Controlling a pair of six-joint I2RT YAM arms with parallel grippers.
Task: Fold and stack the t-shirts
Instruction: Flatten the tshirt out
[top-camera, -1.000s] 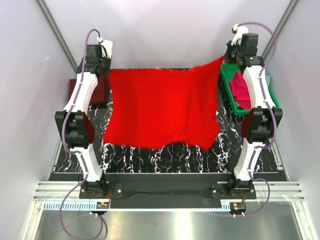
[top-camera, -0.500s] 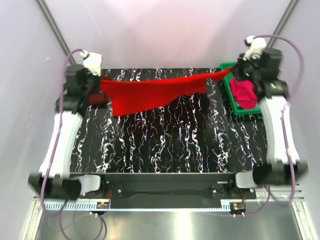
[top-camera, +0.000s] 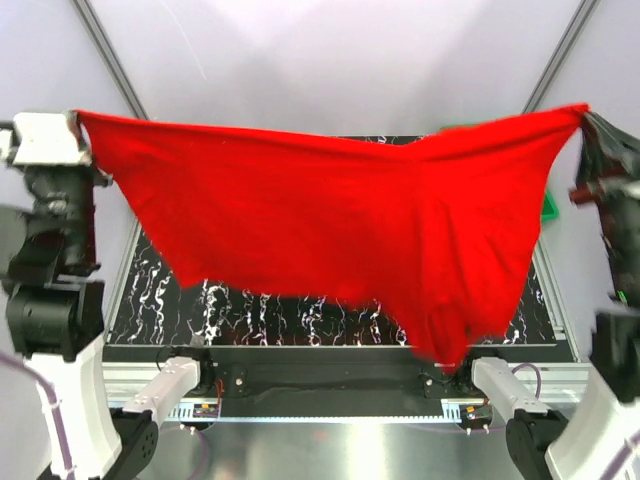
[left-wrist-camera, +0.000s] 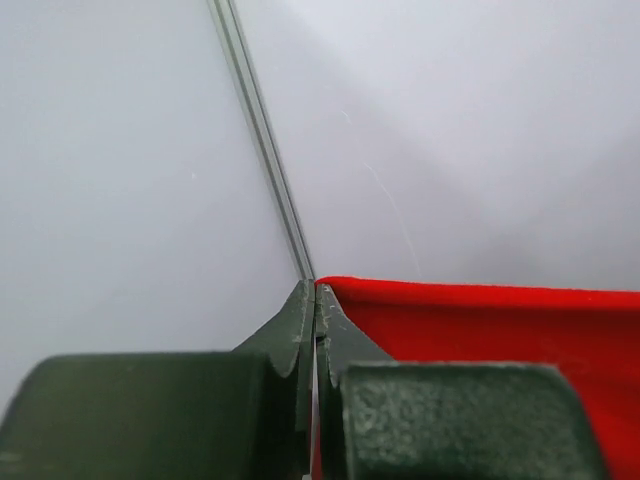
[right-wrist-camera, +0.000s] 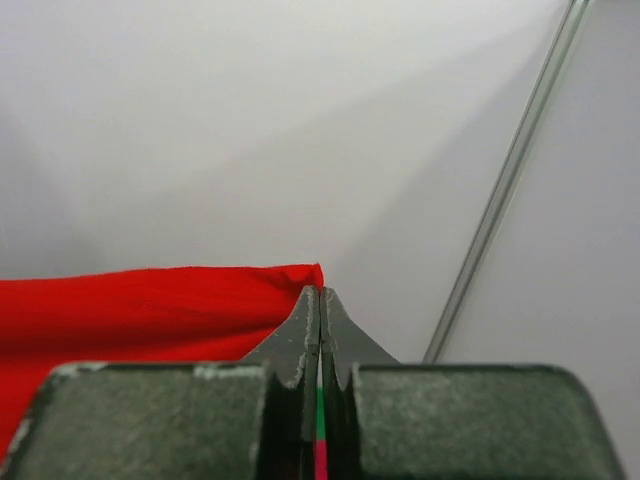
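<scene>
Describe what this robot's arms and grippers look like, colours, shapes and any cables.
The left arm and right arm match: white shell links joined by chunky black joint housings, with a thin purple cable trailing along the left one. The left gripper and right gripper each have two dark grey-green fingers tapering to thin tips, scuffed pale at the edges.

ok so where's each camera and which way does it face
Top external: above and behind the arm bases, looking down at the marbled table; left arm and right arm show, holding the red t-shirt aloft.
Left wrist: on the left arm, looking along the shut left tool at the enclosure wall.
Right wrist: on the right arm, along the shut right tool, at wall too.
Shared: both wrist views catch a pinched corner of the red t-shirt.
</scene>
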